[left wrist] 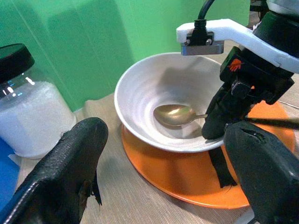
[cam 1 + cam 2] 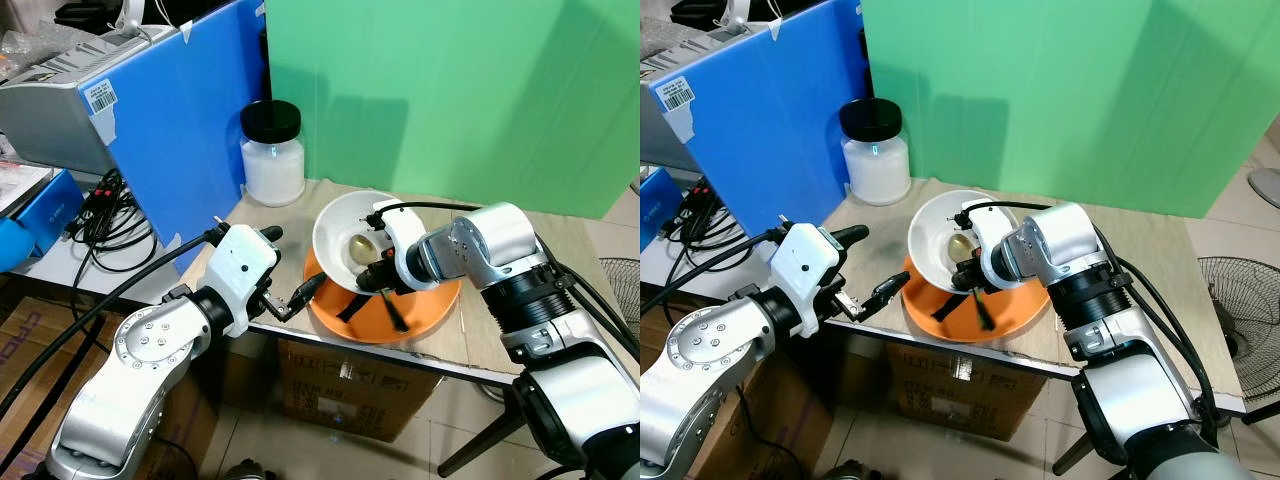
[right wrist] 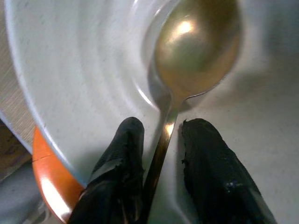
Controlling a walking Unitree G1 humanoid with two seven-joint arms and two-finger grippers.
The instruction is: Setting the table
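A white bowl [image 2: 338,222] sits on an orange plate [image 2: 425,308] near the front edge of the wooden table [image 2: 487,340]. In it lies a gold spoon [image 3: 196,46] with its scoop on the bottom. My right gripper [image 3: 164,125] reaches into the bowl from the right. Its fingers [image 3: 128,140] straddle the spoon's handle, slightly open; the handle lies against one finger, with a gap to the other. Left of the plate, at the table's front left corner, my left gripper [image 2: 290,262] is open wide, points at the bowl and holds nothing.
A glass jar [image 2: 272,155] of white powder with a black lid stands at the table's back left. A green board [image 2: 450,90] backs the table and a blue board [image 2: 170,130] stands at its left. Cables [image 2: 105,220] hang left; a cardboard box [image 2: 350,390] sits underneath.
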